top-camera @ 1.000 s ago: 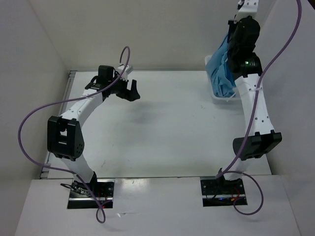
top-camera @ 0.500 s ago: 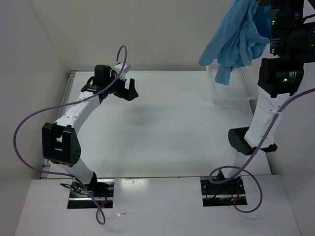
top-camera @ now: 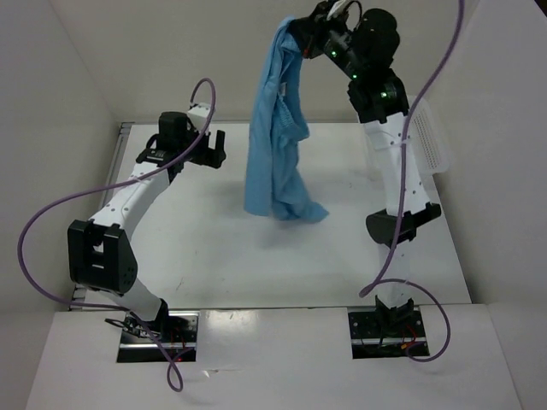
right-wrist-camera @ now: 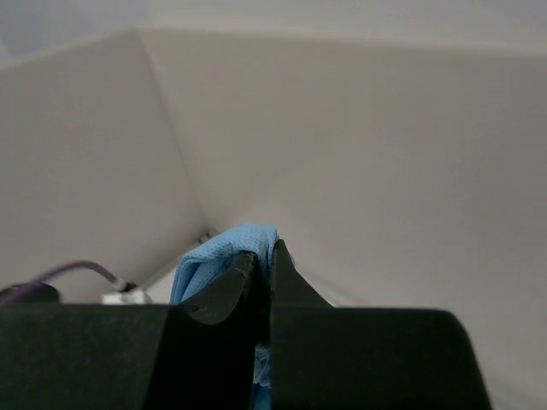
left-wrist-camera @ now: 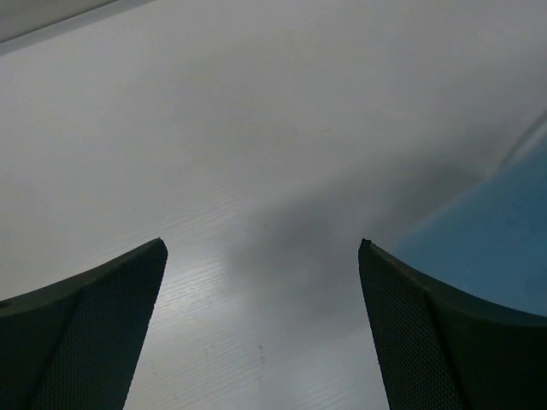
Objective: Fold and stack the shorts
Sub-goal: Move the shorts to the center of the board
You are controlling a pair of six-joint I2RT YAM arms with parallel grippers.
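the right gripper (top-camera: 304, 29), clamped on the shorts (top-camera: 274, 145), holds them high so they hang unbunched over the table (top-camera: 214, 248); the left gripper (top-camera: 213, 149) hovers far left, spread wide.

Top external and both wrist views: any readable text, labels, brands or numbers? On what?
No readable text in any view.
shorts: no print or tag showing.
basket: unmarked.
table: unmarked.
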